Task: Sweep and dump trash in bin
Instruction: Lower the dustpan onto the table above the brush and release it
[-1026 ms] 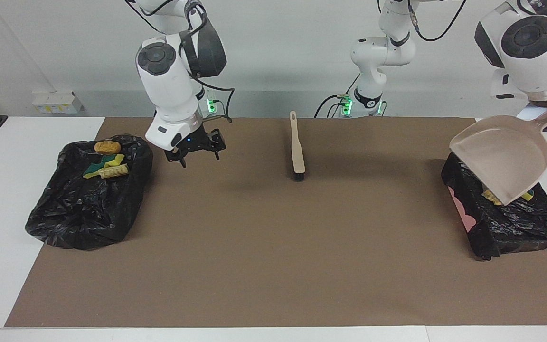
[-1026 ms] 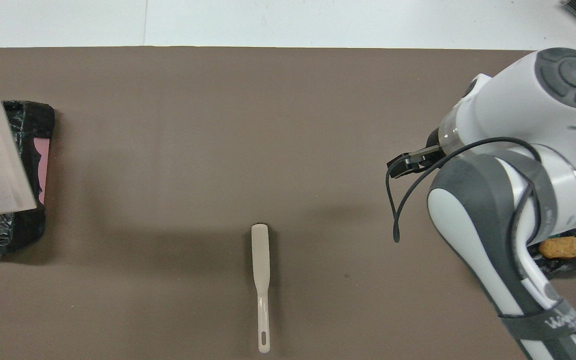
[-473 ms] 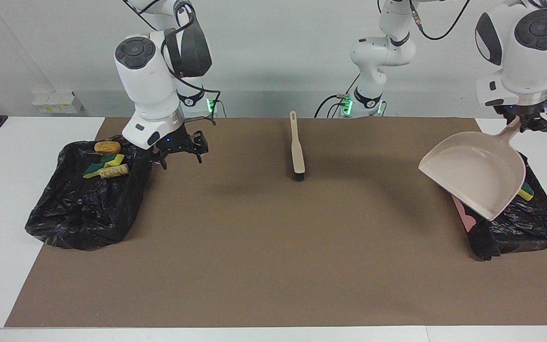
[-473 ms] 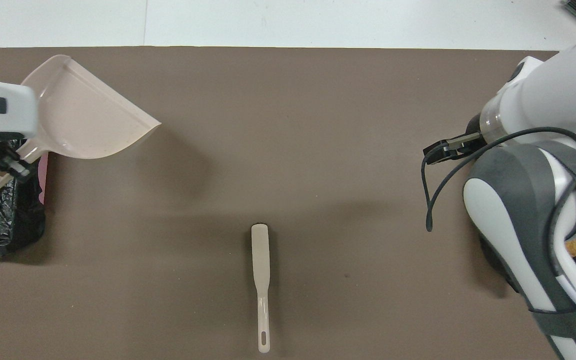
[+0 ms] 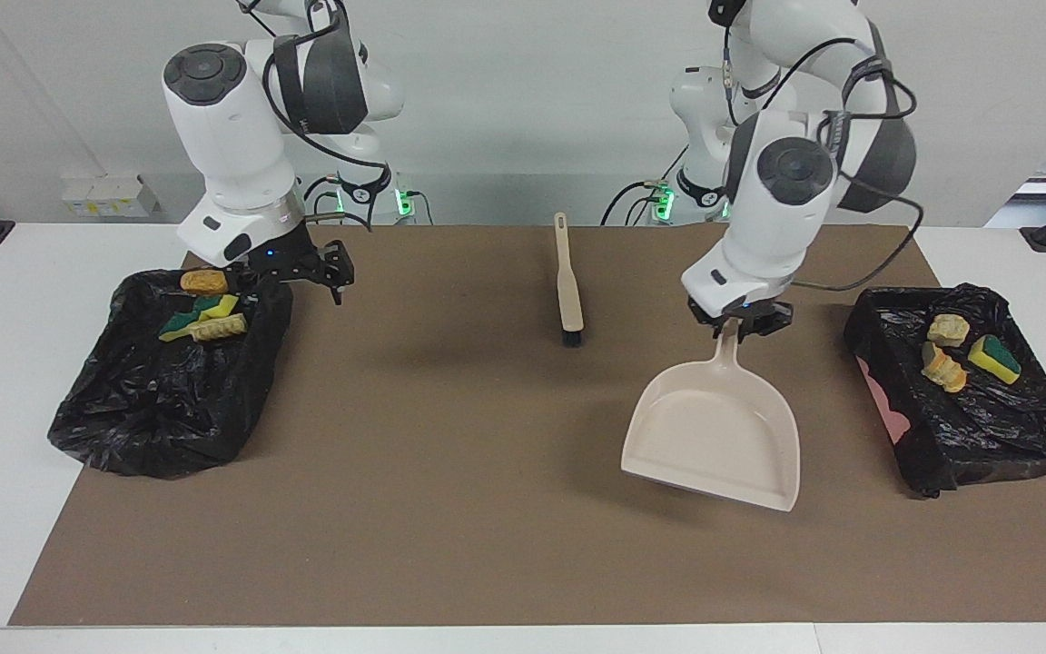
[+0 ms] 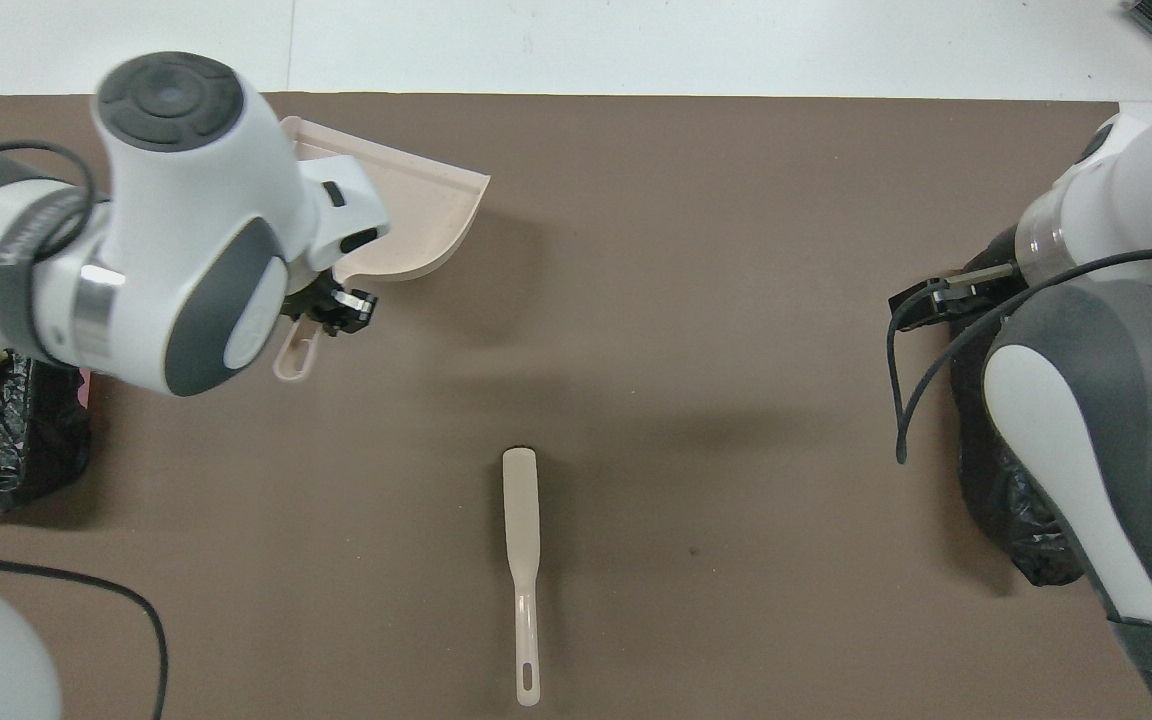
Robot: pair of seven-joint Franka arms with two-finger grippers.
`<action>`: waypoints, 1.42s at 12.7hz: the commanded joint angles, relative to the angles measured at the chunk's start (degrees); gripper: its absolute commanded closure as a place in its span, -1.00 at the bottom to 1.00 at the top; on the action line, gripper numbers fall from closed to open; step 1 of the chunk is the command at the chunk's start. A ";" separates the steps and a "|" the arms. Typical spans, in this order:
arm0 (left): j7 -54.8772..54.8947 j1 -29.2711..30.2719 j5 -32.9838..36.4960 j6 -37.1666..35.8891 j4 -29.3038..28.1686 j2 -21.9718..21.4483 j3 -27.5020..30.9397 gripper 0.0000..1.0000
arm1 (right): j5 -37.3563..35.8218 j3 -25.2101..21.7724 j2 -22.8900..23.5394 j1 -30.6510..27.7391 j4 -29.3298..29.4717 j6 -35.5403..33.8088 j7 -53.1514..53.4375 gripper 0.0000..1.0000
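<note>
Dustpan (image 5: 714, 436) has swung off the bin at the left arm's end and now hangs over the brown mat (image 5: 450, 509), low, pan mouth pointing away from the robots. Right arm pulled back toward its own bin over the same second.

Left gripper (image 5: 739, 325) is clamped narrow on the dustpan handle, at 12 o'clock of the pan in the facing view. I can't tell whether the lip touches the mat. I read the carry as a return after a dump: pan is empty.

Trash is all binned as far as I can see. Three bits (image 5: 959, 356) lie in the black-lined bin (image 5: 1022, 436) at the left arm's end: two tan lumps, one yellow-green sponge. Four more (image 5: 203, 304) lie on the black bag (image 5: 151, 409) at the right arm's end. None loose on the mat.

Right gripper (image 5: 305, 277) hovers at the bag's edge nearest the mat centre, jaws wide, holding nothing, waiting.

Brush (image 5: 567, 282) lies flat mid-mat, handle toward the robots, at 10 o'clock from the pan, untouched by either arm.
</note>
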 commanded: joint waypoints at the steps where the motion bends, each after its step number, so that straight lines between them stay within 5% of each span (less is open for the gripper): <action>1: -9.55 -4.13 -4.18 4.84 1.07 3.64 1.34 1.00 | 0.31 0.82 -0.76 -1.01 -0.15 -1.30 -1.52 -1.00; 3: -16.42 -5.47 -4.89 11.43 0.55 4.45 1.16 1.00 | 0.49 0.74 -0.93 -0.92 0.03 -2.70 -1.00 -1.00; 9: -21.09 -10.56 -5.15 14.70 -1.13 7.78 1.25 1.00 | 4.00 0.21 -1.82 -2.77 4.41 -10.43 0.67 -1.00; 13: -21.02 -11.09 -5.15 16.72 -6.38 6.22 1.16 1.00 | 3.39 -0.49 -2.43 -4.35 3.19 -8.86 2.79 -1.00; 15: -20.58 -11.45 -5.15 16.38 -7.63 5.59 1.16 0.66 | 3.82 -0.58 -2.43 -4.70 3.19 -8.86 2.79 -1.00; 16: -20.58 -11.45 -5.07 15.85 -7.19 5.59 1.16 0.30 | 3.91 -0.58 -2.43 -4.70 3.19 -8.86 2.79 -1.00; 18: -20.40 -11.27 -5.07 15.94 -6.93 5.07 1.34 -0.92 | 3.91 -0.49 -2.43 -4.70 3.19 -8.69 2.70 -1.00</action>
